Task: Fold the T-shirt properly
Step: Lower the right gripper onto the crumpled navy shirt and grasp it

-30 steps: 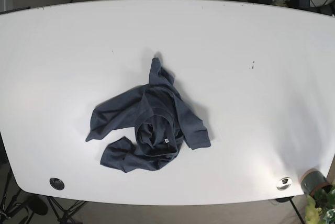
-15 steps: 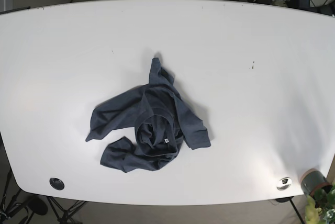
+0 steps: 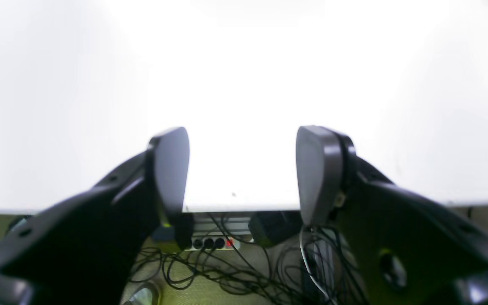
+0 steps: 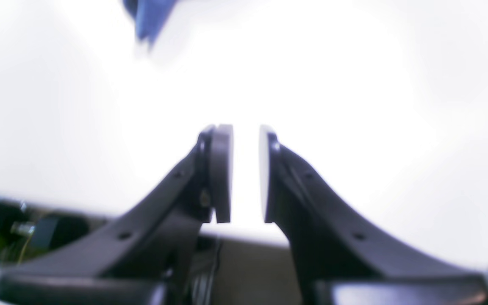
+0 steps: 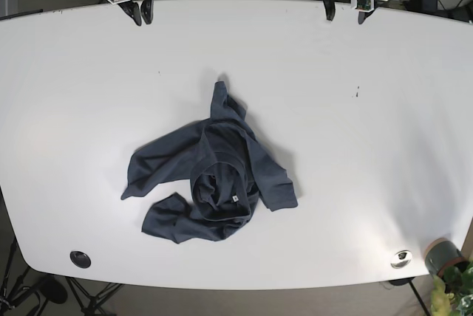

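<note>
Opening step: reaching in, no fold begun.

Dark T-shirt (image 5: 211, 179) crumpled mid-table (image 5: 369, 146), collar bunched, sleeves twisted. Left gripper (image 5: 344, 7) at far edge, spread wide, empty; right gripper (image 5: 139, 12) likewise at far edge, narrowly parted, holding nothing. Next, likely: descending to the cloth, pinching shoulders or hem, spreading flat before folding.

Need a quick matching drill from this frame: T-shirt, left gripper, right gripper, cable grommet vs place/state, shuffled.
Things:
1. T-shirt
2. left gripper
3. right gripper
4. cable grommet

States:
A. far table edge, jaws wide apart
B. near corner of the table, black
C. crumpled mid-table, dark blue
D. far table edge, jaws nearly together

Pairs: 1-C, 2-A, 3-D, 4-B
</note>
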Robot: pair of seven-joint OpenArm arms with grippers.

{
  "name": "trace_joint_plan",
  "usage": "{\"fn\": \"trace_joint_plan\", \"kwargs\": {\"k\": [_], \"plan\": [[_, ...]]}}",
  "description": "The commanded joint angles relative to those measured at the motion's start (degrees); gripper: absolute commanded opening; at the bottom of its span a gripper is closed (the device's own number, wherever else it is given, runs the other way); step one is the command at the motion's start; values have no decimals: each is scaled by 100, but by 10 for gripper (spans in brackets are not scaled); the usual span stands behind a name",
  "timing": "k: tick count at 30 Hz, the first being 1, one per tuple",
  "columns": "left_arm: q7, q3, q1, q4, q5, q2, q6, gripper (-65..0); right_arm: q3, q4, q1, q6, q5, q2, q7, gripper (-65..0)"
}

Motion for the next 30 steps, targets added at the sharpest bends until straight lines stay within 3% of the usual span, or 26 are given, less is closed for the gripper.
{"fn": "trace_joint_plan", "kwargs": {"k": [1, 4, 6, 14, 17, 30], "plan": [[-132, -10, 13, 104, -27, -18, 35, -253, 13, 111, 97, 6, 37, 21, 127, -487], [-132, -10, -57, 104, -27, 0, 53, -160, -5, 137, 282, 6, 37, 12, 127, -360], [-132, -10, -66, 104, -27, 8, 53, -132, -66, 164, 414, 6, 37, 12, 127, -301], [-132, -10, -233, 104, -27, -18, 53, -132, -163, 155, 1135, 15, 28, 47, -40, -109], [-132, -19, -338, 95, -18, -18, 53, -132, -339, 155, 1530, 15, 28, 47, -436, -79], [-132, -28, -699, 60, 0, -18, 53, -132, -1332, 67, 3588, 15, 46, 12, -2528, -106]]}}
